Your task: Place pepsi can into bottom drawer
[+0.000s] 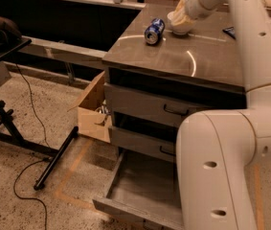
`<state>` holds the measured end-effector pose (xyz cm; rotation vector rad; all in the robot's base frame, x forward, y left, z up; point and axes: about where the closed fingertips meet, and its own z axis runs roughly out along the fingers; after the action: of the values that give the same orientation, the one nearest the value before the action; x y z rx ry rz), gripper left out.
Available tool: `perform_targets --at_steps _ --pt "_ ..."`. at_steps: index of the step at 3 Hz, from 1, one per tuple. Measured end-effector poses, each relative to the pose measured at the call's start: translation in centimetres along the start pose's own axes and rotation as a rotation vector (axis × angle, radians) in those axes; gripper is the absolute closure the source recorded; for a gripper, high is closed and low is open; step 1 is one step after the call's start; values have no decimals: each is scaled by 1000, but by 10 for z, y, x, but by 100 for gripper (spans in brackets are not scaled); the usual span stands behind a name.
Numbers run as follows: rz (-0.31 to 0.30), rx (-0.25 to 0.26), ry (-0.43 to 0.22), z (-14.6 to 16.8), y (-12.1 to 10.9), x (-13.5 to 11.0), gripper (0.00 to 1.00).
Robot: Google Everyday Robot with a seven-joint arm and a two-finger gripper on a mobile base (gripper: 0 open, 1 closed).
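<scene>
Cabinet top: pepsi can on its side, gripper nearby over white bowl, grip state unclear.

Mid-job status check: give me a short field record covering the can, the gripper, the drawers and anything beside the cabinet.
pepsi can: on its side on the cabinet top, just left of the white bowl, not held
gripper: at the white bowl, right of the can
bottom drawer: pulled open, right part hidden by the arm
upper drawers: both shut
cardboard box: on the floor, left of the cabinet
</scene>
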<state>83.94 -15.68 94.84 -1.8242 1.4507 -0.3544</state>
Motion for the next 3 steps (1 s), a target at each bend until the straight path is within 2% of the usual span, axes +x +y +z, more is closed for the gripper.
perform_targets --at_steps 1,2,3 --pt "10 64 -18 -55 -15 2 100" --pt "17 96 -23 -78 -23 0 83" --pt "90 96 -59 -79 -20 -1 59"
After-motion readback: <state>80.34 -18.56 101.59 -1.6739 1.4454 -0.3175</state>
